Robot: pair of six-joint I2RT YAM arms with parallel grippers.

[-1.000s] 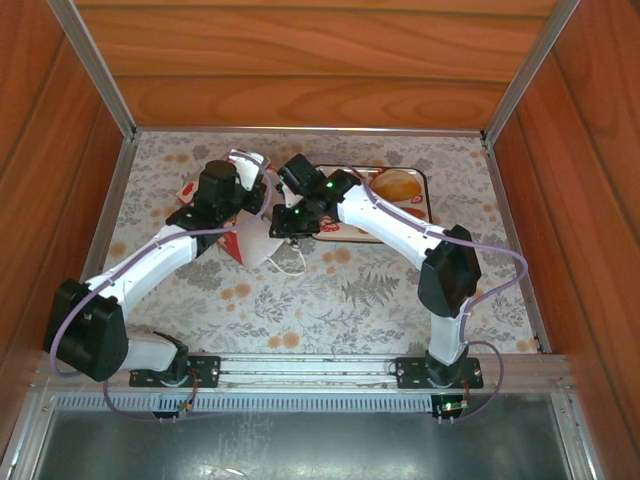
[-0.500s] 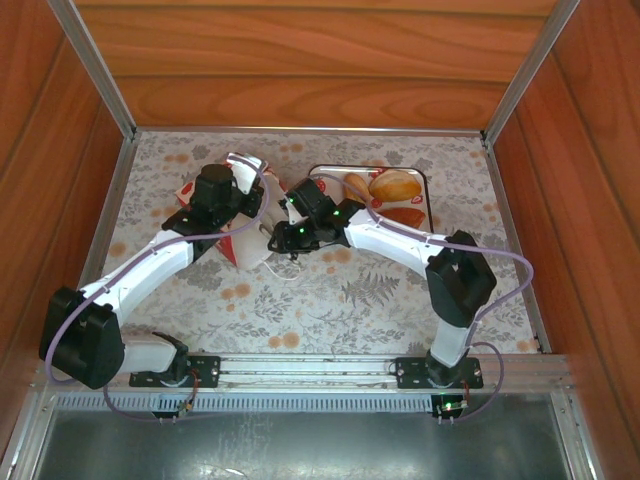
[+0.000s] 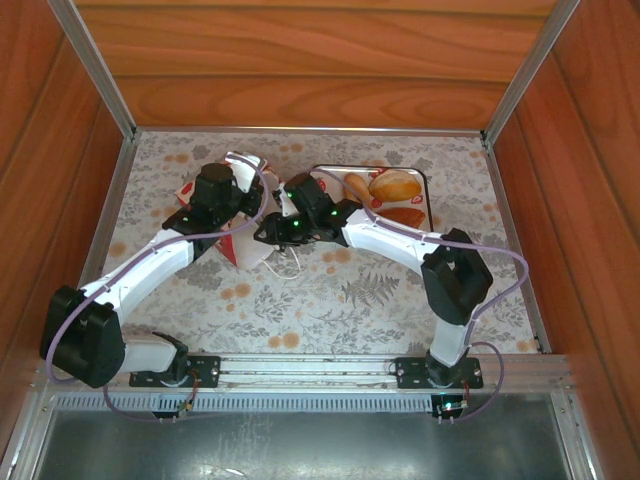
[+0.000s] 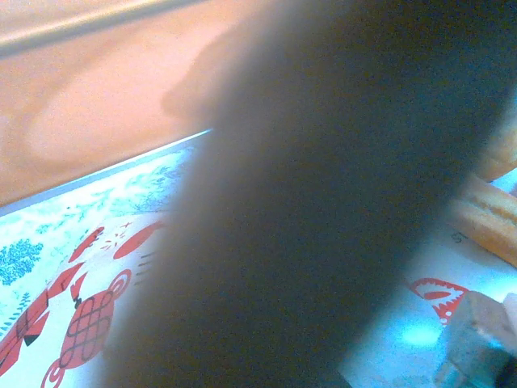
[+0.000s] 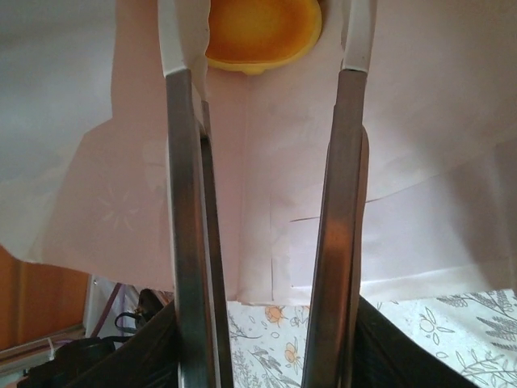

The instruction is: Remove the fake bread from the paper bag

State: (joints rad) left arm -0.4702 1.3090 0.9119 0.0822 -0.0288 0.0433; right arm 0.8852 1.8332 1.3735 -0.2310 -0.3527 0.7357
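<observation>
Right wrist view: right claw [image 5: 269,56] reaches into the paper bag [image 5: 420,162] — jaws narrowly parted, gripping nothing.
Bag contents: one orange piece of fake bread [image 5: 260,24] deep inside the bag, just past the fingertips.
Tray [image 3: 427,190]: right of the bag, carrying more pastries.
Left claw [image 3: 245,180]: closed — over the bag's left side.

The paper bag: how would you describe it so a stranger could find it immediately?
In the top view, find the flower-patterned table, then the tray of fake bread at its far side. The paper bag is left of it; unlike that flat tray, it is white paper with a red band.
</observation>
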